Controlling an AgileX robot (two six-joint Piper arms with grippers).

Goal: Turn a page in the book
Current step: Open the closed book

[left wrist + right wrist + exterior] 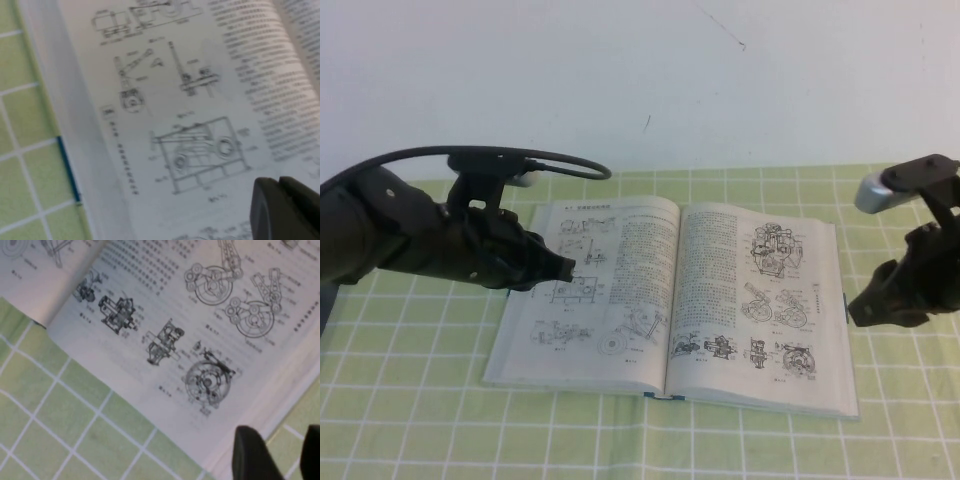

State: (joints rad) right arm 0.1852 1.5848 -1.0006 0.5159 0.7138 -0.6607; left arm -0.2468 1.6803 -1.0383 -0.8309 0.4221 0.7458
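Lying open flat on checked cloth (pixel 420 400), book (pixel 670 300) has left gripper (pixel 563 268) fingers together over its left page (pixel 590 290), right gripper (pixel 855 310) fingers apart beside right edge.

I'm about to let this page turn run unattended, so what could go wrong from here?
1. The left gripper sits shut over the book's left-hand page; pressing or dragging there may crease the thin paper.
2. The right gripper hovers open beside the book's right edge; closing there it may catch several sheets rather than one.
3. The book lies loose on the checked cloth, so a sideways push may slide it.
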